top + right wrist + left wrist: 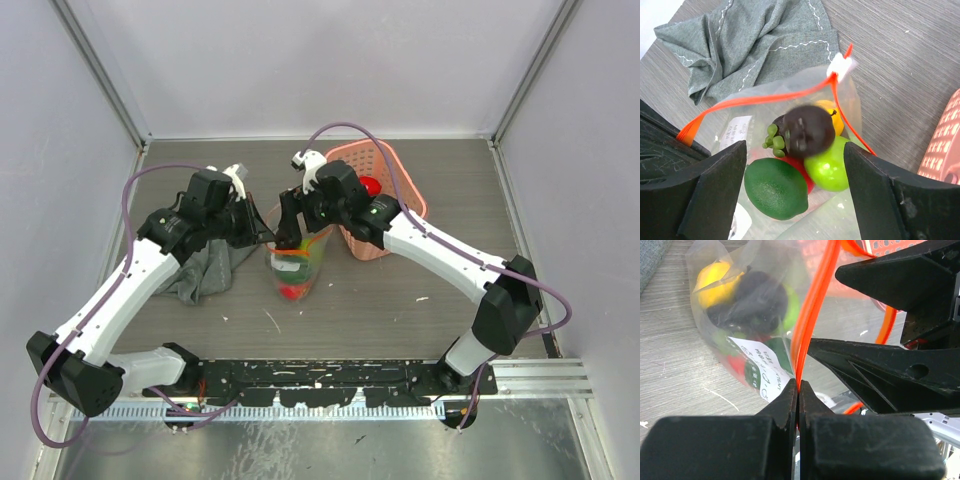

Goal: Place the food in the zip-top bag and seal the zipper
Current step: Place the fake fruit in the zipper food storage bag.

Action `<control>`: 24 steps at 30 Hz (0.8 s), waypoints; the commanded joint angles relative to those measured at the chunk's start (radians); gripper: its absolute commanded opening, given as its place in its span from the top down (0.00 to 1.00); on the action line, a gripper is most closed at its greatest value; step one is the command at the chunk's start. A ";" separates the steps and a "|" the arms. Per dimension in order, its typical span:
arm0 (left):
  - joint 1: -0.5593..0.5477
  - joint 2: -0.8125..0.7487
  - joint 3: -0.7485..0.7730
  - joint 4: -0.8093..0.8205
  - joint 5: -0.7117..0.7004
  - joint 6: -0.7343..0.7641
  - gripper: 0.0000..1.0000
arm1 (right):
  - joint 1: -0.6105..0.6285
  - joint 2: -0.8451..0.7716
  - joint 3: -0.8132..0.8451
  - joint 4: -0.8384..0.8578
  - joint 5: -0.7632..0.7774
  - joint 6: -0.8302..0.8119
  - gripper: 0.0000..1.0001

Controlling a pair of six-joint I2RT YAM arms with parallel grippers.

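Observation:
The zip-top bag stands with its mouth up between the two arms, and its mouth is spread wide. My left gripper is shut on the red-orange zipper strip partway along one side of the mouth. The white slider tab sits at the far end. My right gripper hangs open just above the mouth, holding nothing. Inside lies food: a dark purple fruit, blurred, on top, with a dark green lime, a light green fruit, a yellow piece and a red one beneath.
A pink plastic basket stands right of the bag, with a red item inside. A crumpled grey cloth lies left of the bag, under the left arm. Both grippers are crowded together over the bag's mouth.

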 commanded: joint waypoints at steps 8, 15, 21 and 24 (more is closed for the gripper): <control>-0.003 -0.024 0.003 0.044 0.014 0.008 1.00 | 0.004 -0.074 0.037 0.063 0.011 -0.036 0.12; -0.003 -0.026 0.002 0.037 0.006 0.012 1.00 | -0.021 -0.164 0.029 0.050 -0.039 -0.078 0.10; -0.003 -0.030 0.005 0.032 -0.002 0.015 1.00 | -0.075 -0.217 0.028 0.002 0.003 -0.128 0.09; -0.003 -0.033 0.007 0.027 -0.009 0.018 1.00 | -0.114 -0.237 0.019 -0.015 0.028 -0.145 0.09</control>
